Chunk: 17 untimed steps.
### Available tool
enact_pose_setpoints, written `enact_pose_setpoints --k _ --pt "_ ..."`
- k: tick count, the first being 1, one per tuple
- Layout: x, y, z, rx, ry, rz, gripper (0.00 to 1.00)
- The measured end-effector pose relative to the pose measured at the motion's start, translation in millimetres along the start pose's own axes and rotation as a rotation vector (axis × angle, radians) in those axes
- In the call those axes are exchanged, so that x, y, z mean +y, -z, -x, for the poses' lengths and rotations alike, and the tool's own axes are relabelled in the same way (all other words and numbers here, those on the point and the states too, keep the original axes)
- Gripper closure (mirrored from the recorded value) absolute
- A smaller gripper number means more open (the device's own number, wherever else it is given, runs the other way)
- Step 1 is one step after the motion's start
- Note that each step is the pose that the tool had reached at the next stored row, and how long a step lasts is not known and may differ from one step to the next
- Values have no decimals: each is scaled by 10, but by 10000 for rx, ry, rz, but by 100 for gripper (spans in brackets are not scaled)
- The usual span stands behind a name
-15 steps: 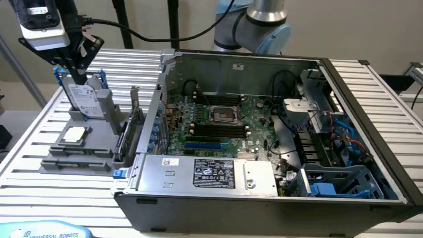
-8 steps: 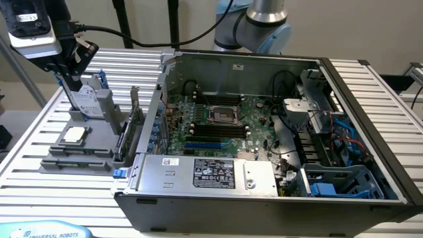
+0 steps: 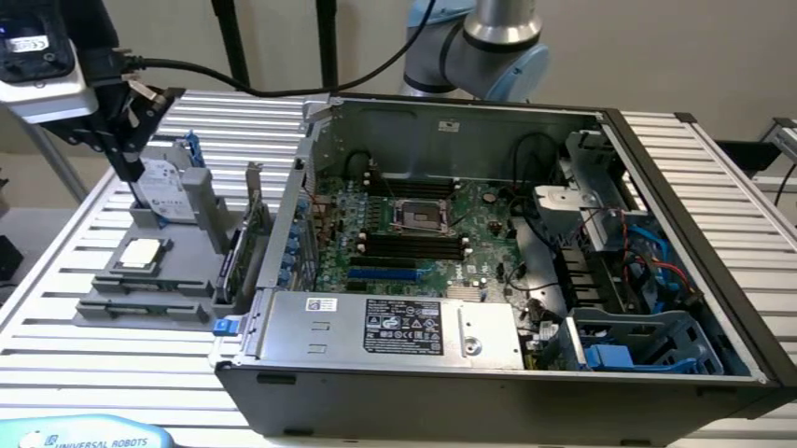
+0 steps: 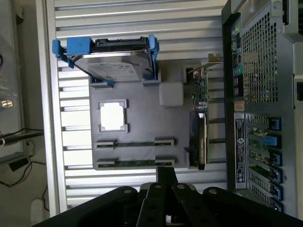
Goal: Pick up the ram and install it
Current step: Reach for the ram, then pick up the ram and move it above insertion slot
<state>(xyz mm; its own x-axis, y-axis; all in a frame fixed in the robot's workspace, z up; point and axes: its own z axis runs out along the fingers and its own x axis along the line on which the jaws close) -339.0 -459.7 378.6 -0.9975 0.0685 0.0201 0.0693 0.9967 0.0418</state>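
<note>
The gripper (image 3: 129,170) is seen at the exterior view's left, raised above a gray holder (image 3: 187,269) that is set on a slatted table (image 3: 62,345) beside an open computer case (image 3: 498,392). Its jaws are pressed together and nothing is held between them. In the wrist view the gripper (image 4: 166,174) is seen closed, with its tip over the near edge of the holder (image 4: 142,118).

The ram is found in the holder, not in the case. Two sticks are stood on edge in parallel slots. The first ram stick (image 4: 135,163) is the one closest to the gripper tip, and the second ram stick (image 4: 135,143) is set just beside it, on the side away from the tip. Both are kept apart from the gripper.

Past the sticks a processor (image 4: 112,116) is seated in a square pocket. A hard drive (image 4: 111,64) with blue rails is stood at the far end of the holder. An expansion card (image 4: 200,118) is held upright along the side of the holder nearest the case.

Inside the case a motherboard (image 3: 424,224) is exposed, and its black memory slots (image 3: 412,245) are laid just beside the processor socket (image 3: 417,213). A power supply (image 3: 386,327) is mounted along the near wall of the case
</note>
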Motion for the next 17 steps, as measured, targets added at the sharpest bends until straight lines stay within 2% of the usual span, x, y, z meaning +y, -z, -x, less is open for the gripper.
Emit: enact_pose_setpoints --k 9,13,17 --pt "-47 -29 -70 3 103 -13 89" --pt "-54 -57 -133 2 152 -21 89" --pt "-54 -57 -133 2 153 -22 89"
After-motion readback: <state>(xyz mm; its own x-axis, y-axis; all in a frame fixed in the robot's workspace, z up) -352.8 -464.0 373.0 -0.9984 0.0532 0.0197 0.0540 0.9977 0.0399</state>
